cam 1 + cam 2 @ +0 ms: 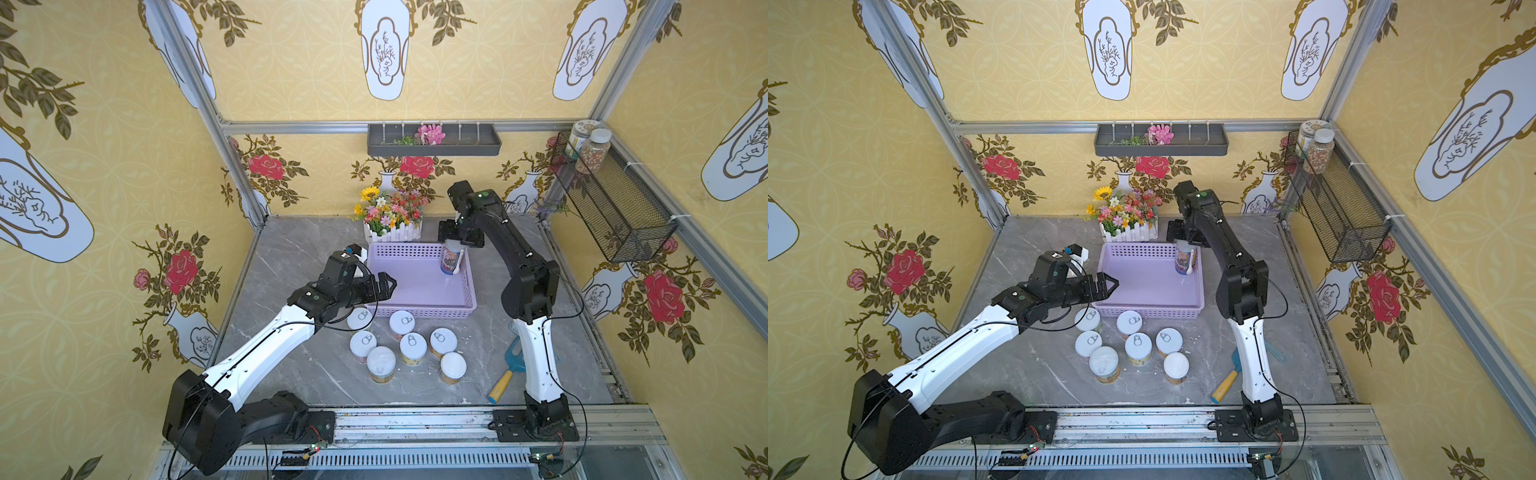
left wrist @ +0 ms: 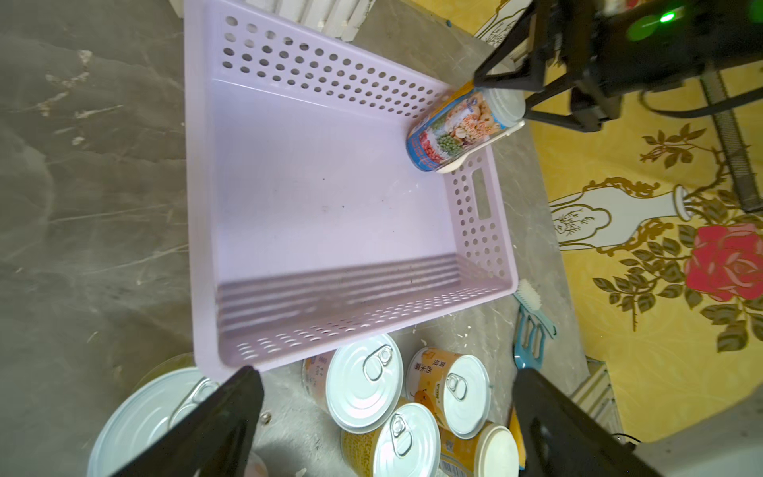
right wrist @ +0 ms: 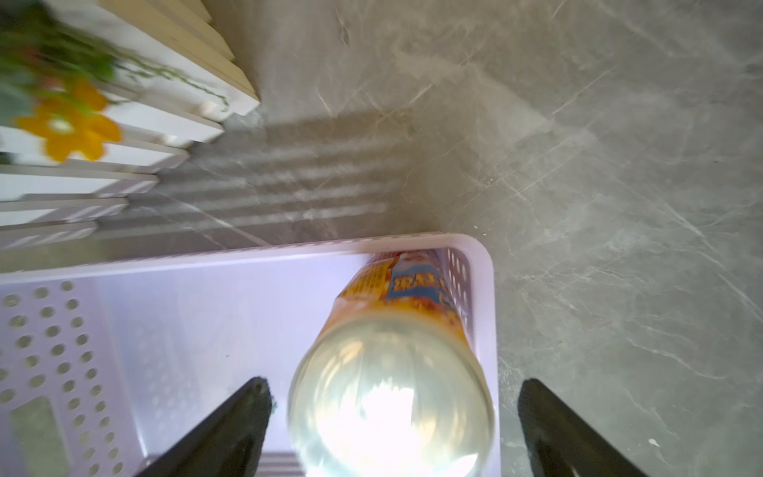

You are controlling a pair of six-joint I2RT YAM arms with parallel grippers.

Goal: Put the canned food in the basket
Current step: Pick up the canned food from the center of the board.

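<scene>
The lavender basket lies mid-table. One tall white-lidded can stands upright in its far right corner. My right gripper hovers over that can, open, with a gap on each side of the lid. Several more cans stand on the table in front of the basket. All of them have white lids. My left gripper is open and empty above the basket's near left corner.
A white fenced flower planter stands behind the basket. A blue tool with a yellow handle lies by the right arm's base. A black wire basket with jars hangs on the right wall. A dark grey tray is on the back wall.
</scene>
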